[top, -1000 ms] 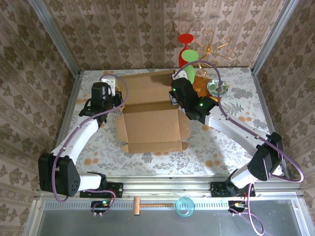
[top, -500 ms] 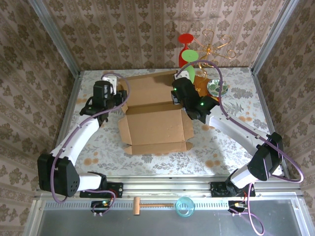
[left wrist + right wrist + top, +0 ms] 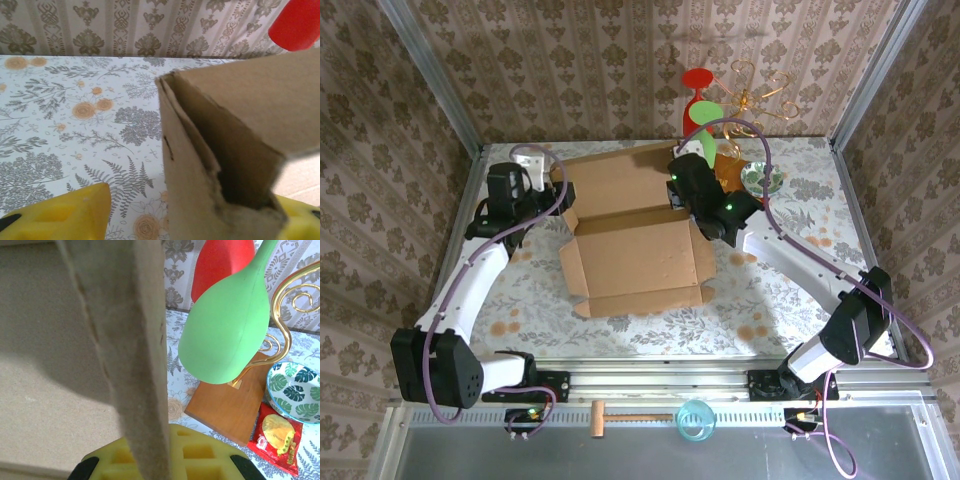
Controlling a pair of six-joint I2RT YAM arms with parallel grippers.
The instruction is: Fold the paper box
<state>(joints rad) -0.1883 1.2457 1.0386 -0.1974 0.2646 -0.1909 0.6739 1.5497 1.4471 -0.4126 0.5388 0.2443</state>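
Top external view: the paper box (image 3: 635, 255) lies mid-table (image 3: 790, 290), its back panel raised. Bare table runs along its near, left and right edges. To the right of its far right corner a wooden stand (image 3: 727, 172) and a bowl (image 3: 761, 179) crowd close. The right pincer (image 3: 160, 455) is clamped on the raised panel's right edge. The left pincer (image 3: 180, 217) gapes apart, with the panel's left corner between its fingers (image 3: 60, 215), clear of one of them.

Left arm (image 3: 470, 280) reaching up the far left, left gripper (image 3: 532, 195) jaws standing apart, right arm (image 3: 800, 262) stretched centre-back, right gripper (image 3: 676, 185) pinched on the paper box (image 3: 635, 255) wall.
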